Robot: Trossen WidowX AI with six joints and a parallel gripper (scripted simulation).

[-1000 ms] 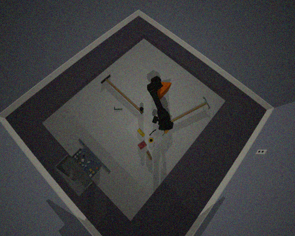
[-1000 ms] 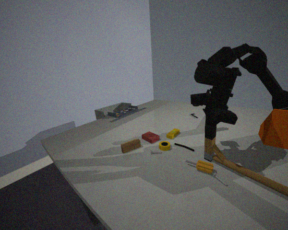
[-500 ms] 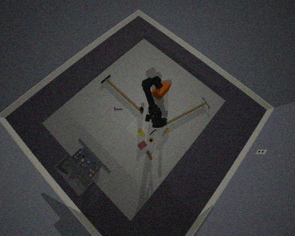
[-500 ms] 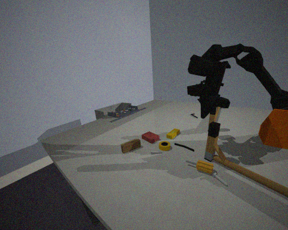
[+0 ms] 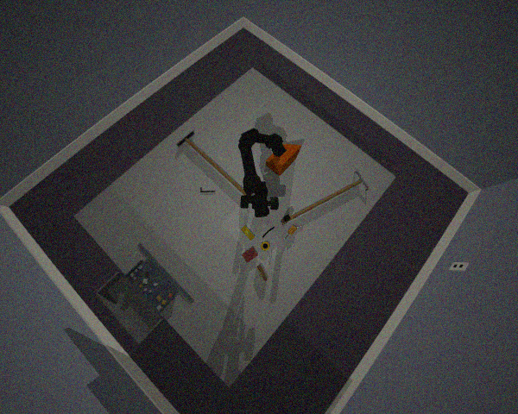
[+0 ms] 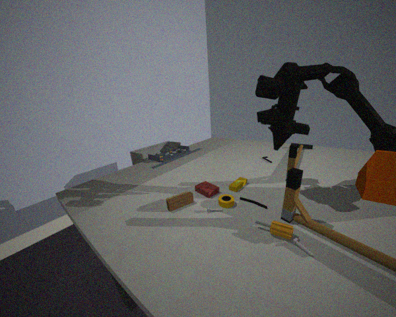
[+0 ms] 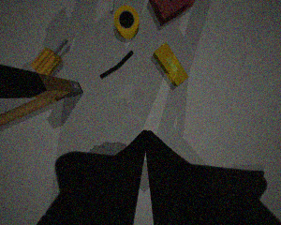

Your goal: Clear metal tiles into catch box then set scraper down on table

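Observation:
My gripper (image 6: 276, 148) (image 7: 146, 134) is shut and empty, pointing down above the table between the grip ends of two long wooden-handled tools. One tool (image 5: 214, 166) has a wide black head at the upper left; the arm hides its grip end in the top view. The other tool (image 5: 326, 201) (image 6: 362, 246) (image 7: 21, 111) has a thin pale head at the right and an upright black-capped wooden grip block. I cannot tell which is the scraper. Small tiles (image 5: 145, 281) lie scattered on the dark steel plate (image 5: 166, 277). The grey catch box (image 5: 138, 326) (image 6: 140, 155) adjoins its far end.
A yellow block (image 5: 248, 232) (image 6: 237, 184) (image 7: 170, 65), red block (image 5: 249, 254) (image 6: 206, 189), yellow tape roll (image 5: 265, 245) (image 6: 226, 201) (image 7: 126, 21), wooden block (image 5: 262, 272) (image 6: 179, 201) and black strip (image 6: 253, 202) (image 7: 116, 65) lie ahead. An orange-handled tool (image 6: 281, 230) (image 7: 47, 61) lies beside the upright grip.

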